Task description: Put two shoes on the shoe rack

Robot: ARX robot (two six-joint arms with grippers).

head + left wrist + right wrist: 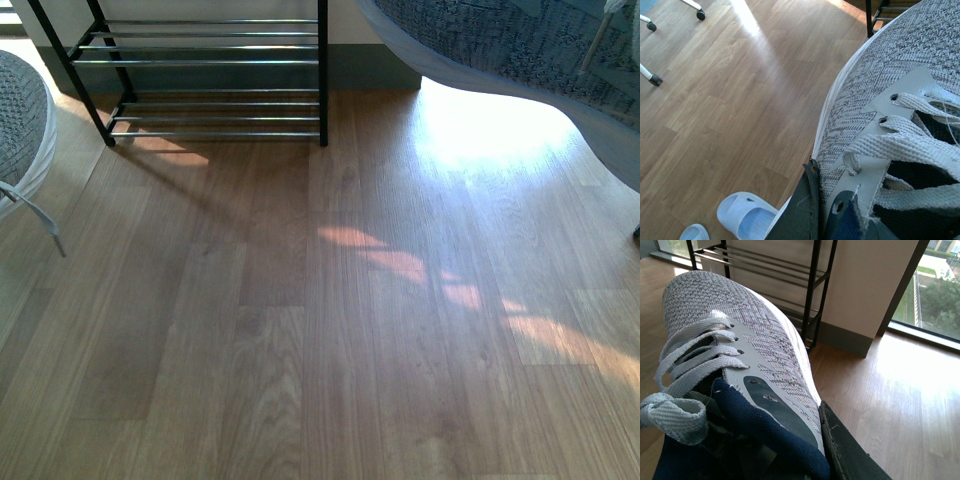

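**Two sneakers aloft, rack waiting at far left**

From my remote station I hold one grey knit shoe in each arm. The left gripper (821,212) is clamped on the left sneaker (880,75) at the side wall by the collar, with one dark finger pressed against the outside. The right gripper (812,452) grips the right sneaker (755,335) the same way. The shoe rack (200,62) stands far left against the wall. In the front view the left sneaker hangs near it, while the right sneaker hangs at upper right, close to the rack's right end. Two pale blue sandals (746,218) lie on the floor (330,330) under my left arm.

As I see it, each pinch takes only a thin edge, so a shoe could swing or slip free. Loose laces (685,360) might catch on the chrome rods, and a sole set down crooked could tip between them.
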